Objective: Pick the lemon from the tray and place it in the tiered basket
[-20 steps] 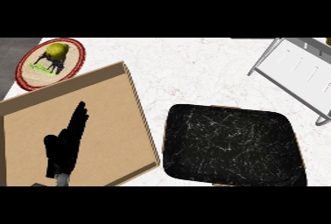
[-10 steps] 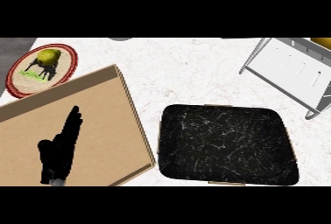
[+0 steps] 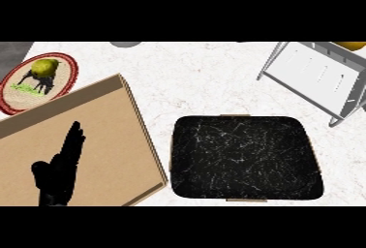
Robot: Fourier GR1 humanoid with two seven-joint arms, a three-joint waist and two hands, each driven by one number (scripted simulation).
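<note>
At the lower left of the head view, the left robot hand (image 3: 55, 177) stands over an open tan cardboard box, its fingers (image 3: 70, 145) straight and held together, pointing up and away from the lower edge, the thumb spread to the left. It holds nothing. The right robot hand does not show.

The tan box lies tilted on the white marbled bench (image 3: 200, 77), its long edge running from the upper middle down toward the lower centre. Just beside its right edge sits the tray (image 3: 247, 157), a dark, rounded-square slab with white veining and a small tan tab at its top and bottom edges. No fruit lies on the tray's dark surface.

At the upper left, past the box's far corner, a round plate (image 3: 14, 99) with a red rim and a pale centre rests on the bench. On it lies the lemon (image 3: 45, 66), yellow-green, near the plate's upper part, above a dark animal figure painted on the plate. The lemon is well apart from the tray and from the left robot hand.

At the upper right stands the tiered basket (image 3: 314, 72), a white wire frame with a pale slotted shelf, tilted in the view. A yellow object (image 3: 352, 45) shows at its top right corner, cut off by the edge. A grey rounded shape (image 3: 126, 44) peeks in at the bench's top edge.
</note>
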